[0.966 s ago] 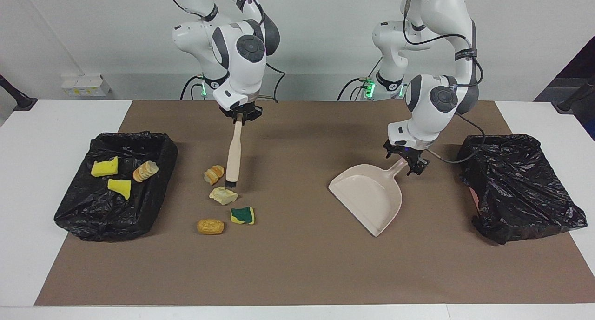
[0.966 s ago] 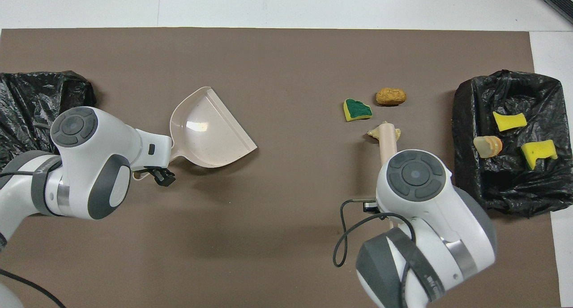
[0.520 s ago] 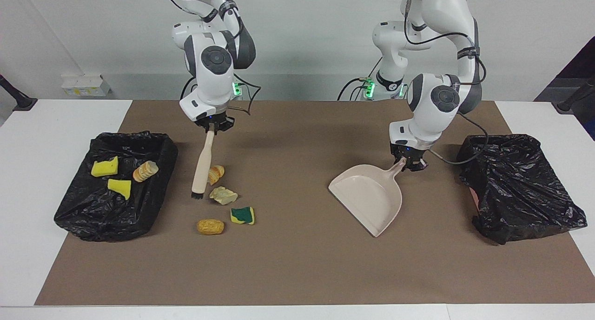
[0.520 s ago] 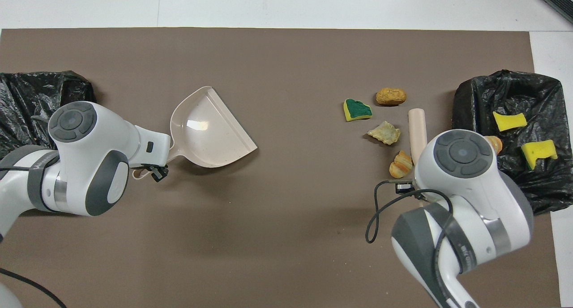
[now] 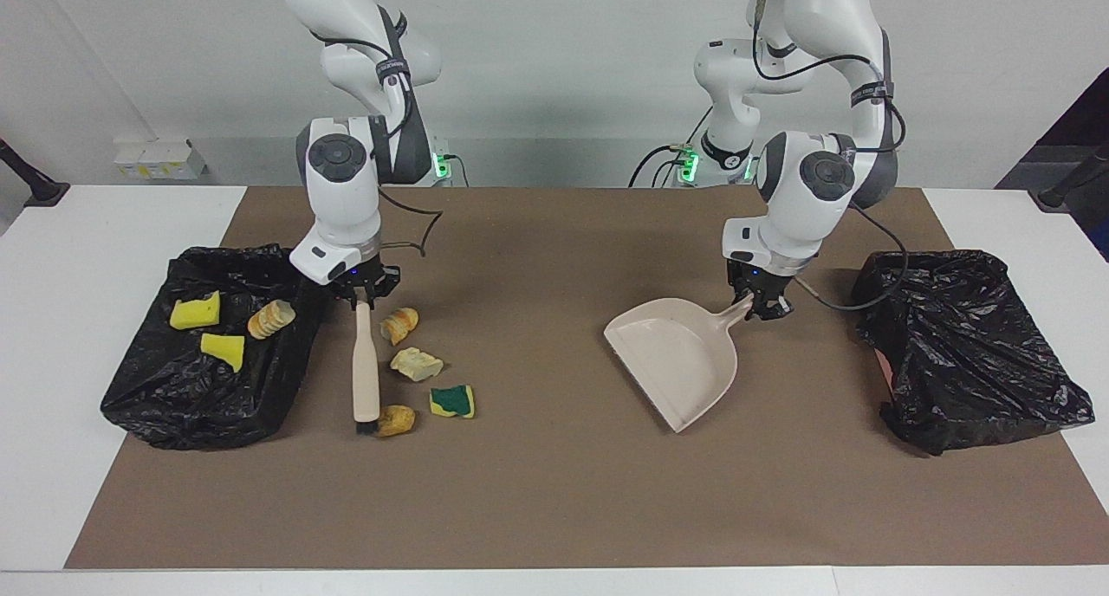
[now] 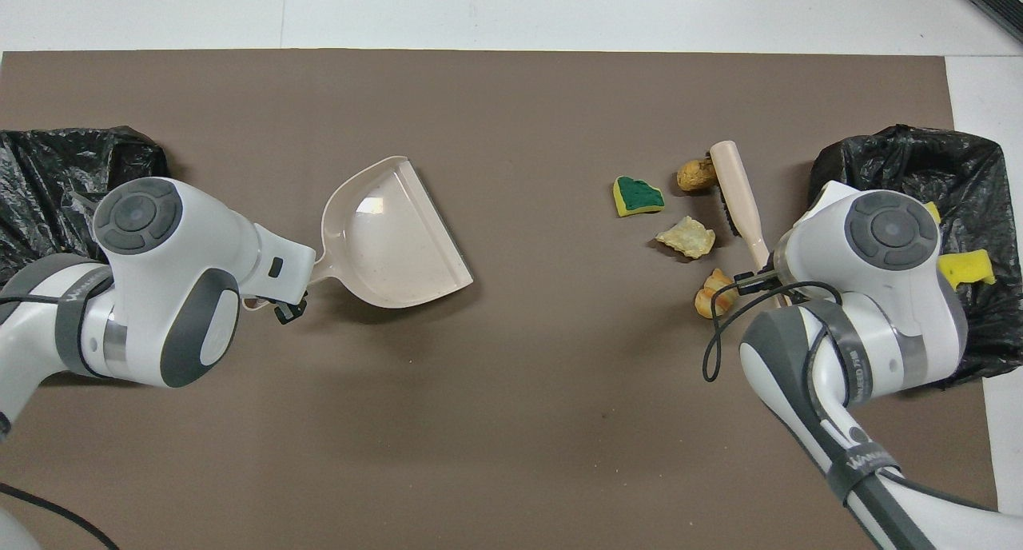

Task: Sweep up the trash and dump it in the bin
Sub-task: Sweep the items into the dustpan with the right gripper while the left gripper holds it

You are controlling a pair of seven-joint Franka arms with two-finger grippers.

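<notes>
Loose trash lies on the brown mat: a golden-brown roll (image 5: pixel 398 419) (image 6: pixel 694 174), a green-and-yellow sponge (image 5: pixel 452 400) (image 6: pixel 637 196), a pale chunk (image 5: pixel 416 364) (image 6: pixel 686 237) and a striped bread piece (image 5: pixel 399 322) (image 6: pixel 714 293). My right gripper (image 5: pixel 359 295) is shut on the beige brush (image 5: pixel 365 366) (image 6: pixel 739 192), whose bristles rest against the roll. The black-lined bin (image 5: pixel 156 405) (image 6: pixel 895 146) beside it holds yellow sponge bits (image 5: pixel 195 310) and a bread piece (image 5: pixel 271 318). My left gripper (image 5: pixel 758 304) (image 6: pixel 286 304) is shut on the handle of the beige dustpan (image 5: pixel 676 362) (image 6: pixel 396 242).
A second black-lined bin (image 5: pixel 962 345) (image 6: pixel 48 170) sits at the left arm's end of the mat. The brown mat (image 5: pixel 554 492) lies bare between the dustpan and the trash. White table shows around the mat.
My right gripper carried the brush around the trash to the bin side, and its bristles now meet the roll. My left gripper closed on the dustpan handle and turned the pan slightly.
</notes>
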